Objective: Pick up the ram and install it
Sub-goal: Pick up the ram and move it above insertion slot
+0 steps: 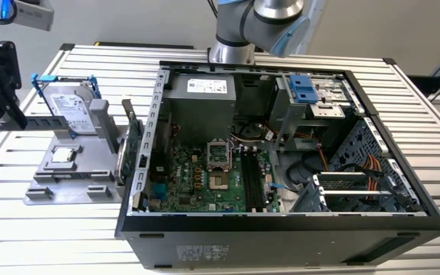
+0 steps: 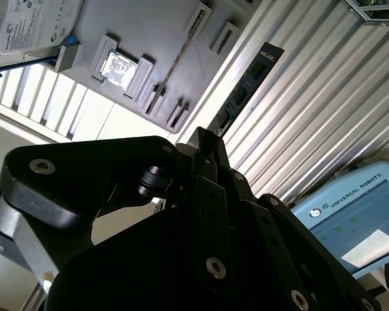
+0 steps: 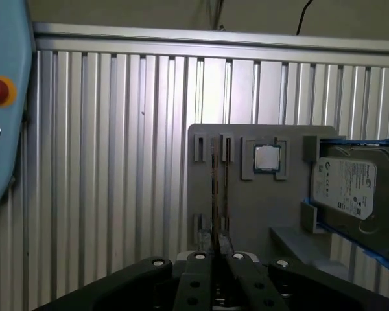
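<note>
Against slatted table (image 2: pixel 324 91), ram (image 2: pixel 244 87) juts lengthwise from hand (image 2: pixel 211 137).

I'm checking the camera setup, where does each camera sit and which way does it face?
Exterior view: high, looking down into the open black computer case; the grey arm shows.
First wrist view: behind the black gripper, facing the grey parts holder.
Second wrist view: behind the gripper, along the dark blue-green ram stick.
Shared: silver hard drive.

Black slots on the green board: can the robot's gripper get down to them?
Probably yes. The computer case is open on top and nothing seems to cover the black slots. The gripper, holding the ram, is over by the gray holder.
</note>
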{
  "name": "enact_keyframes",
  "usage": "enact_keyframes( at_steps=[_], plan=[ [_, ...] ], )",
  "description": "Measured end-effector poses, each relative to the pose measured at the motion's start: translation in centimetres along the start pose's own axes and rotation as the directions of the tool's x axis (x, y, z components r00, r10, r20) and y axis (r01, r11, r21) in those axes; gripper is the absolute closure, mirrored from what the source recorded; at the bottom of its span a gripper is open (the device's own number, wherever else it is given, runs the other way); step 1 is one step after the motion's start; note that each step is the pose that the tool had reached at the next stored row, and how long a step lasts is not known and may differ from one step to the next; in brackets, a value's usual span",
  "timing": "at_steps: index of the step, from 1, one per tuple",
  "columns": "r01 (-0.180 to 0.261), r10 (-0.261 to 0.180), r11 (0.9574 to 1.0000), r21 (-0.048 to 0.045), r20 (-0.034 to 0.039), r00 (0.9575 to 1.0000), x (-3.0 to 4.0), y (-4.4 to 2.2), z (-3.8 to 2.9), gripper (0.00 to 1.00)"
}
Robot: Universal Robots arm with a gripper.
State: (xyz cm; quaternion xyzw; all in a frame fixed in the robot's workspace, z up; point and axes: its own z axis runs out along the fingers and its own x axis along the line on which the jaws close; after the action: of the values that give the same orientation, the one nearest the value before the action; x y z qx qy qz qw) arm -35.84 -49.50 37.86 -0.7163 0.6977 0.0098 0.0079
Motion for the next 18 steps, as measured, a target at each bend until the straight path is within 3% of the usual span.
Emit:
enact_keyframes(
  at_steps=[9,18],
  plan=[
    [0.0,0.0,1.0,-0.0002,-0.0002,1.0,0.0,-0.11,-0.07,1.0],
    [0.0,0.0,1.0,-0.0005,-0.0001,1.0,0.02,-0.85,-0.06,1.0]
  ],
)
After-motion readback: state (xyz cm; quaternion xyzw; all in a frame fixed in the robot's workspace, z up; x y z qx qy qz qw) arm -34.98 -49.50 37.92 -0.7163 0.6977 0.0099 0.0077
